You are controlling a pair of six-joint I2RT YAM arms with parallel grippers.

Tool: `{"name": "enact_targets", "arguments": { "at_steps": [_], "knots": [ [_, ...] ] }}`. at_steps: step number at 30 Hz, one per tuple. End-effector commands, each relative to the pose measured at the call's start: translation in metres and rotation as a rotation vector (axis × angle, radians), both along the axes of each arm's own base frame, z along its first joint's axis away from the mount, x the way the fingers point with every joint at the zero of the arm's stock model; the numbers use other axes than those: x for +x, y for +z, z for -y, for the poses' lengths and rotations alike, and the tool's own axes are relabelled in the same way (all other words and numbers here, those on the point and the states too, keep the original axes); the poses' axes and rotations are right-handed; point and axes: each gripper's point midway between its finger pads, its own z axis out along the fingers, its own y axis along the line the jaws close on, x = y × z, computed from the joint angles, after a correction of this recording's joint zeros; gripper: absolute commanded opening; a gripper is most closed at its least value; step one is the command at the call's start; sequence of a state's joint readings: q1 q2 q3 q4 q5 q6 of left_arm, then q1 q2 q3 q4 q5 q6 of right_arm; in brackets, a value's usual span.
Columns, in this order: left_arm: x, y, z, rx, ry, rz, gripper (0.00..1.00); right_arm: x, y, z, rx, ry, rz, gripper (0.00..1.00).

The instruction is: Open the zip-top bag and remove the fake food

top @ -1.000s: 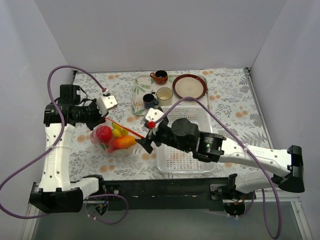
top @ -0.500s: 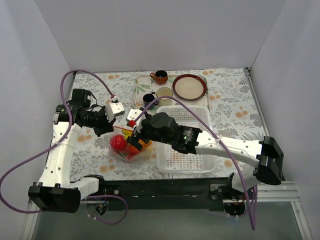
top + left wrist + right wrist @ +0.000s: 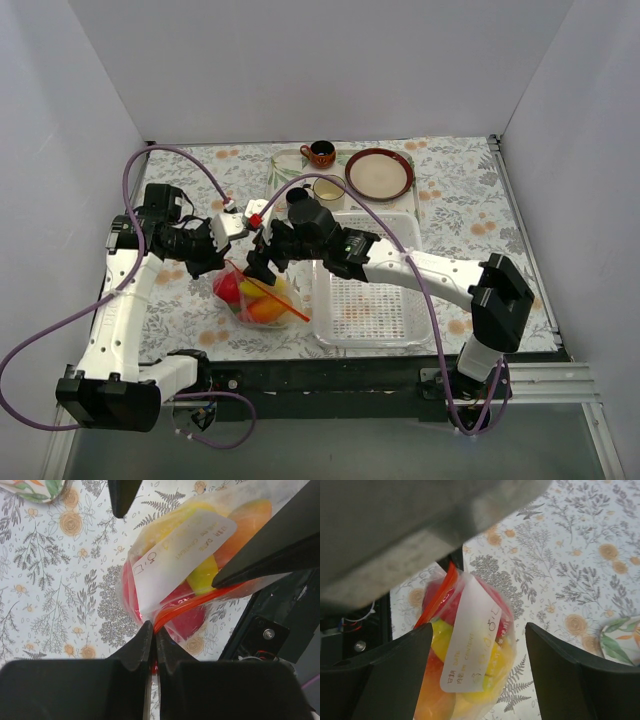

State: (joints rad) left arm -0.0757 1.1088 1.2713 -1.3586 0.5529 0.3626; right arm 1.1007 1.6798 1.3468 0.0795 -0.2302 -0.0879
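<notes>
The zip-top bag hangs from my left gripper above the flowered tablecloth between the arms, with a white label and a red-orange zip strip. The fake food inside shows as a red fruit, yellow pieces and an orange piece. My left gripper is shut on the end of the zip strip, the jaws pressed together. My right gripper is open just above the bag. In the right wrist view its fingers stand wide on either side of the bag, not touching it.
A white slotted basket stands right of the bag, under the right arm. At the back are a brown plate, an orange cup, a cream cup and a leaf-patterned mat. Purple cables loop over the left side.
My right arm swung left from the basket side and now hovers open over the bag. My left gripper moved right and nearer with the zip strip; the bag shifted with it.
</notes>
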Motion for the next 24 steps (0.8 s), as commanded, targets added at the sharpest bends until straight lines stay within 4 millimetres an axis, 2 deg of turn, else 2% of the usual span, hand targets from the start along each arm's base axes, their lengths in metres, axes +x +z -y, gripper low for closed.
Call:
{"name": "enact_targets", "arguments": {
  "at_steps": [1, 5, 6, 10, 15, 24],
  "knots": [
    [-0.005, -0.002, 0.001, 0.01, -0.03, -0.011, 0.0, -0.031, 0.032, -0.011, 0.066, 0.163, -0.057, 0.82],
    [-0.002, -0.003, -0.001, 0.022, -0.031, -0.017, 0.0, -0.021, 0.041, -0.001, 0.072, 0.09, -0.024, 0.84],
    [-0.002, -0.003, -0.001, 0.022, -0.032, -0.016, 0.0, -0.018, 0.051, 0.005, 0.093, 0.061, -0.004, 0.84],
    [0.0, -0.002, 0.002, 0.01, -0.034, -0.021, 0.0, -0.024, 0.071, 0.008, 0.138, 0.075, -0.019, 0.85],
    [0.002, 0.0, 0.003, 0.004, -0.031, -0.022, 0.0, -0.034, 0.076, 0.011, 0.156, 0.108, -0.037, 0.85],
    [0.008, 0.007, 0.003, 0.008, -0.027, -0.003, 0.0, -0.045, 0.032, 0.016, 0.088, 0.085, -0.107, 0.84]
  ]
}}
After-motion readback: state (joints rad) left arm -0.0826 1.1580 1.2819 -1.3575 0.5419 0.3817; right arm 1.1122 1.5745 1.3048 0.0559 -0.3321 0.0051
